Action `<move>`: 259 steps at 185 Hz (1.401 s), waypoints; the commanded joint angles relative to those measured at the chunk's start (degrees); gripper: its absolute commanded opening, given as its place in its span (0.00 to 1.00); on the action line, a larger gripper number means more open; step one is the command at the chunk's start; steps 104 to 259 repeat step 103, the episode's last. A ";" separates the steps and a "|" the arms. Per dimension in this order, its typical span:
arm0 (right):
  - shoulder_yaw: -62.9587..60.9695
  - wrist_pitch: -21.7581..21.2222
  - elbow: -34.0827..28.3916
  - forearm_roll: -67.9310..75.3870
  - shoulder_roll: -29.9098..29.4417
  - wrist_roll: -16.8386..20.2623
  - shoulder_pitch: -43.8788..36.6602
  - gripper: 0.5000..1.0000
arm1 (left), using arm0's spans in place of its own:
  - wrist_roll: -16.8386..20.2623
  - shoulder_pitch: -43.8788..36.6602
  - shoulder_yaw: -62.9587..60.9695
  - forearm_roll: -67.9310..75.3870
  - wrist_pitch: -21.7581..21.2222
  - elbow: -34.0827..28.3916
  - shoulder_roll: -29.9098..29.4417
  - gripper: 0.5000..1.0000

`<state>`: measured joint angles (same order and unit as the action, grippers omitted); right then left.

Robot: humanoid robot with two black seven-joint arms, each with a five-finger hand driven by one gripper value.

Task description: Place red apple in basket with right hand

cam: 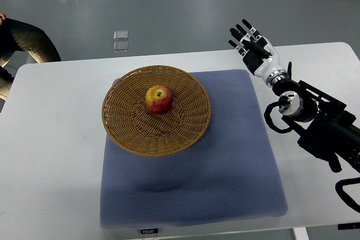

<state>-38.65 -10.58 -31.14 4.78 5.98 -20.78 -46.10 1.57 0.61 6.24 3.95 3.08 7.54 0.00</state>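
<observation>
A red and yellow apple [159,99] lies inside the round wicker basket [130,133], close to its middle. The basket rests on the left part of a blue-grey mat [225,161]. My right hand [245,36] is over the table's far edge, well to the right of the basket, with its fingers spread and nothing in them. Its black arm [320,122] comes in from the right edge. My left arm does not show.
The white table [50,155] carries the mat. A person's dark-clad limb [25,40] shows at the far left, beyond the table's corner. Two small clear squares [120,40] lie on the grey floor behind the table.
</observation>
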 commanded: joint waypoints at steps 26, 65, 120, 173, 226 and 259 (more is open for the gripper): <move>0.06 -0.32 4.51 0.05 0.00 -0.49 0.66 0.84 | 0.01 0.01 0.00 0.00 0.00 -0.07 0.00 1.00; -0.02 -0.23 4.60 0.14 0.26 -0.49 1.10 0.84 | 0.01 0.01 0.00 0.00 0.00 0.02 0.00 1.00; -0.02 -0.15 4.78 0.40 0.35 -0.49 1.10 0.84 | 0.01 0.01 0.00 0.00 0.00 0.02 0.00 1.00; -0.02 -0.15 4.78 0.40 0.35 -0.49 1.10 0.84 | 0.01 0.01 0.00 0.00 0.00 0.02 0.00 1.00; -0.02 -0.15 4.78 0.40 0.35 -0.49 1.10 0.84 | 0.01 0.01 0.00 0.00 0.00 0.02 0.00 1.00; -0.02 -0.15 4.78 0.40 0.35 -0.49 1.10 0.84 | 0.01 0.01 0.00 0.00 0.00 0.02 0.00 1.00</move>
